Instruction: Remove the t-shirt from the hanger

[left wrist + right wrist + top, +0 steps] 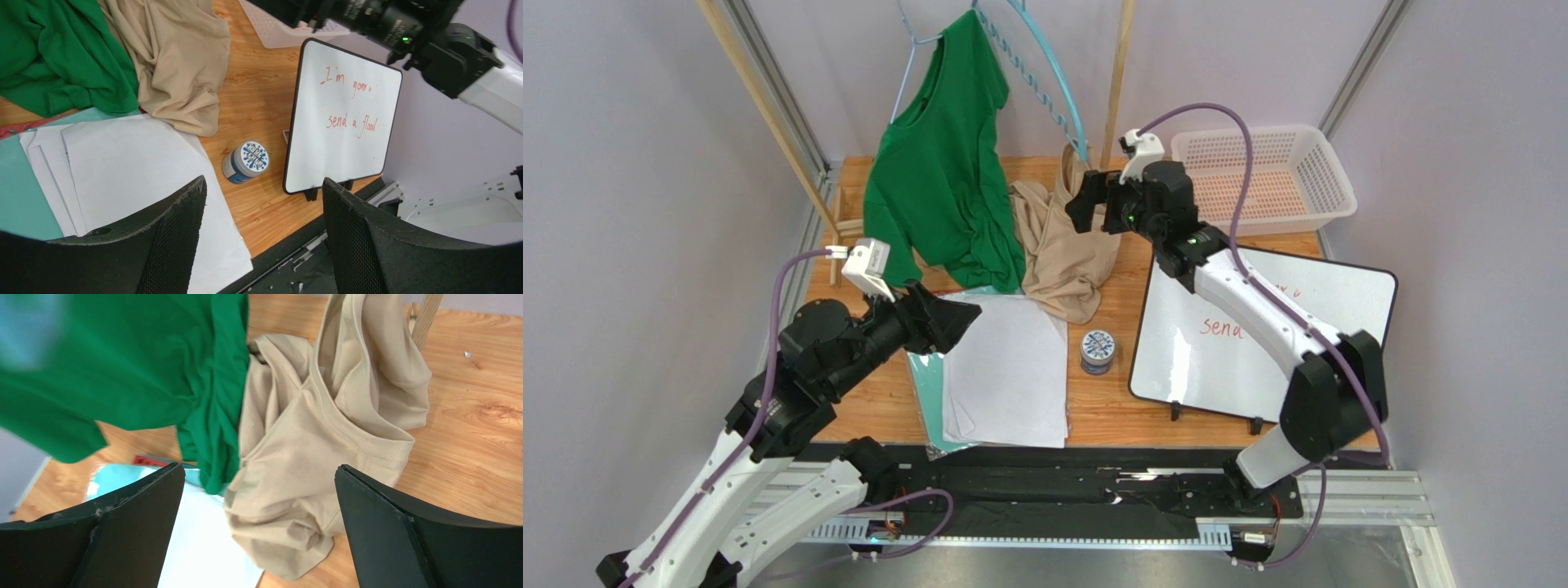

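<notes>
We're at pre-grasp: green t-shirt (940, 184) hangs on hanger (1048, 76) (tan shirt (1063, 251) lies below). Left gripper (952, 321) and right gripper (1084, 203) are both spread, empty. Next we pinch green cloth and pull clear.

open end effector (258, 533) fingers frame a crumpled beige shirt (319, 447) touching a green t-shirt (141, 373) on wood.
</notes>
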{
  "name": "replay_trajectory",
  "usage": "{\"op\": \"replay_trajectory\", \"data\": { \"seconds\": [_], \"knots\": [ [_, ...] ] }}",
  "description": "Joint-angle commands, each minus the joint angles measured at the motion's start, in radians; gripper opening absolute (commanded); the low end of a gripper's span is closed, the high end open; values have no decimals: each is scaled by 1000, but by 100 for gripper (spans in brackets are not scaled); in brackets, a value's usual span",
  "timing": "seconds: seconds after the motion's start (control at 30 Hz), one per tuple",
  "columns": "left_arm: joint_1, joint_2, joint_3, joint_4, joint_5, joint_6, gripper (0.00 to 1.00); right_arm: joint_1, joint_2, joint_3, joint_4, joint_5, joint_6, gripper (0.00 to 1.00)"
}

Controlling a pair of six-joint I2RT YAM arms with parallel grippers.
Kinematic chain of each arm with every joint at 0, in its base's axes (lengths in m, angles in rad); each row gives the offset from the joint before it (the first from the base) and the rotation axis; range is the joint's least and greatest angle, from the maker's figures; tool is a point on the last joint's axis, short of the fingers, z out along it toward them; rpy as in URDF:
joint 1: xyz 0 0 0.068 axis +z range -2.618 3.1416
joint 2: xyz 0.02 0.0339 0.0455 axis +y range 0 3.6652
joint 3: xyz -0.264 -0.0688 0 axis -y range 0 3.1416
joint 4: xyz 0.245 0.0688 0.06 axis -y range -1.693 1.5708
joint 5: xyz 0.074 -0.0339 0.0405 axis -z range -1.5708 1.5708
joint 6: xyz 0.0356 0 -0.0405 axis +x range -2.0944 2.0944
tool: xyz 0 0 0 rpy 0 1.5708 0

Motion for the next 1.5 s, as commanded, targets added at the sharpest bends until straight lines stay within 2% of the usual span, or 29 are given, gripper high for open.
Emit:
{"op": "replay_trajectory", "data": {
  "seconds": [0.0,0.2,0.33,0.5,0.67,0.87,0.97,1.07,1.17,1.2,1.27,1.3,1.47],
  "knots": [
    [-2,2,18,28,15,32,75,-5,121,85,83,54,-89,100],
    [-1,-24,38,-18,-1,63,75,-10,275,161,138,79,-269,100],
    [-1,-32,43,-30,-21,84,76,-44,356,245,144,42,-280,100],
    [-1,-16,47,-29,-34,104,76,-65,471,332,104,69,-344,100],
    [-1,-2,57,-26,-38,123,76,-62,537,382,63,82,-341,100],
    [-2,11,63,-24,-26,130,76,-61,571,377,69,47,-245,93],
    [-1,14,66,-24,-21,129,76,-62,586,374,78,16,-202,87],
    [-1,14,67,-29,-12,124,76,-61,603,383,71,51,-174,80],
    [-2,5,72,-33,-9,118,76,-61,618,402,54,88,-159,66],
    [-1,4,73,-35,-9,118,76,-62,620,409,46,123,-153,57],
    [-1,-1,77,-39,-8,114,76,-61,617,417,34,161,-140,51],
    [-1,-1,78,-39,-6,111,76,-61,606,414,31,163,-139,37],
    [-1,-7,86,-44,11,94,75,-61,542,396,32,126,-107,7]
  ]
}}
